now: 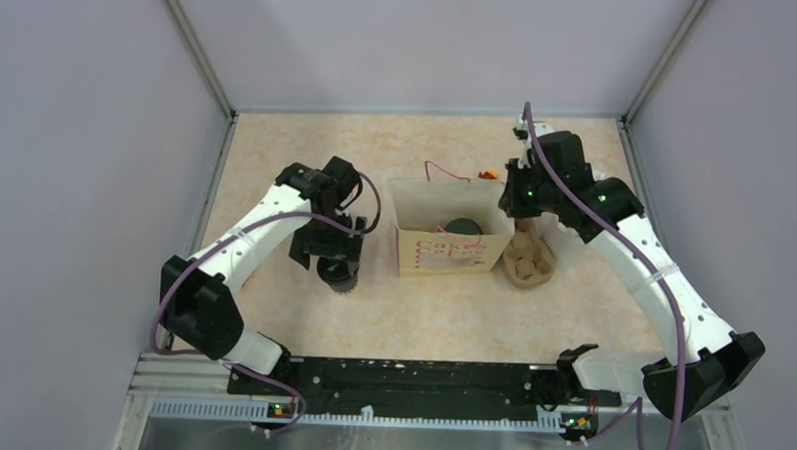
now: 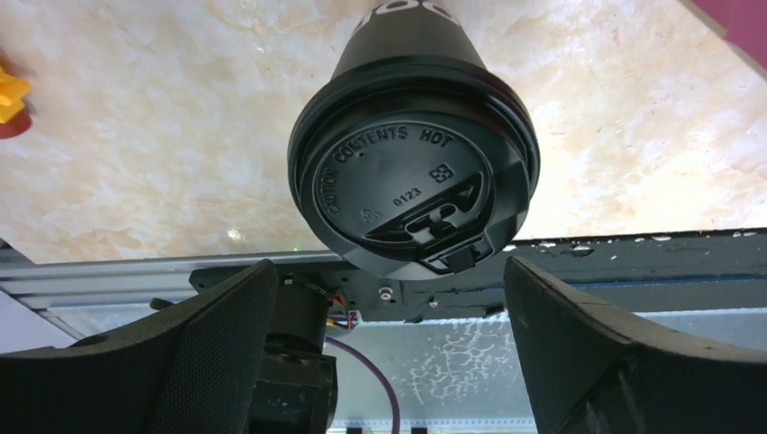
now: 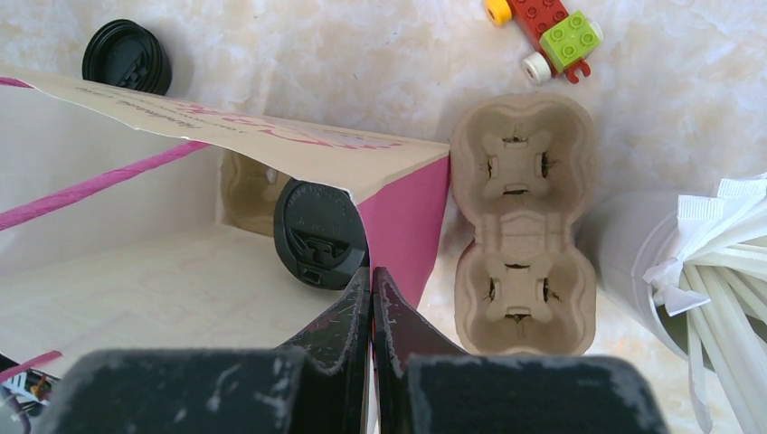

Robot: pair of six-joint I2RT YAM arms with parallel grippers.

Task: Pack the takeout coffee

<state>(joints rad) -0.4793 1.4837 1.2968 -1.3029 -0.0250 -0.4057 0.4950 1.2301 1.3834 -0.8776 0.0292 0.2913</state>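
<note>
2 black cups. cup 1 [image 2: 411,181] stands on the tabletop [image 2: 136,136]; lid reads "CAUTION CONTENTS HOT", "0123", side lettering cut off. left gripper [image 2: 389,268] jaws wide apart, not touching it. cup 2 [image 3: 318,233] sits inside 1 paper bag [image 3: 271,136], half hidden; bag's pink print unreadable. right gripper [image 3: 372,271] jaws together at the bag wall.

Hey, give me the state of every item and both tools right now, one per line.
Table cup: upright, lid on, free.
Left tool: open, straddling the table cup, not touching.
Paper bag: mouth open, rim pinched.
Right tool: shut on the paper bag.
Bagged cup: inside the paper bag, lid on.
Cup carrier: empty, outside the paper bag.
</note>
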